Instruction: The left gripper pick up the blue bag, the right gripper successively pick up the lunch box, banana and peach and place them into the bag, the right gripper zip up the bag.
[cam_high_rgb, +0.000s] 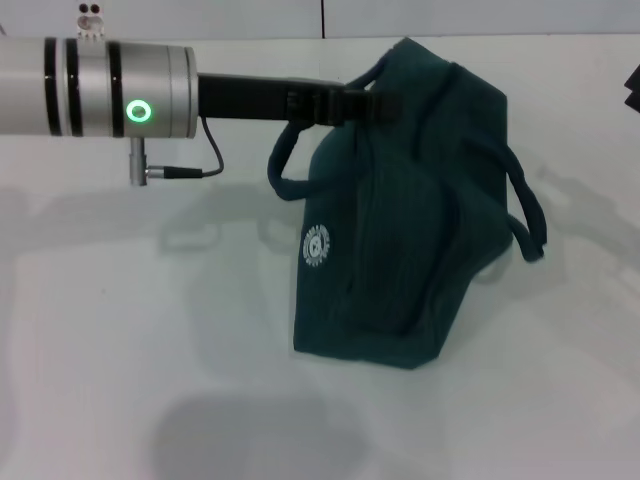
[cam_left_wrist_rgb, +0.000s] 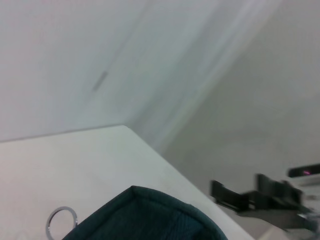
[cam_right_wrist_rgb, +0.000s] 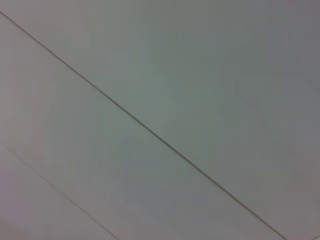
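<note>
The blue bag (cam_high_rgb: 400, 220), dark teal with a round white logo (cam_high_rgb: 316, 246), stands on the white table with its top pulled up to the left. My left gripper (cam_high_rgb: 362, 103) reaches in from the left and is shut on the bag's top edge by a handle. The left wrist view shows the bag's rim (cam_left_wrist_rgb: 150, 217) and its ring zip pull (cam_left_wrist_rgb: 62, 220). A black part of my right gripper (cam_high_rgb: 633, 88) shows at the right edge, apart from the bag, and again in the distance (cam_left_wrist_rgb: 260, 197). The lunch box, banana and peach are out of view.
White table (cam_high_rgb: 150, 330) spreads in front and to the left of the bag. A loop handle (cam_high_rgb: 525, 215) hangs off the bag's right side. The table's far edge meets a pale wall (cam_high_rgb: 200, 15). The right wrist view shows only a pale panelled surface (cam_right_wrist_rgb: 160, 120).
</note>
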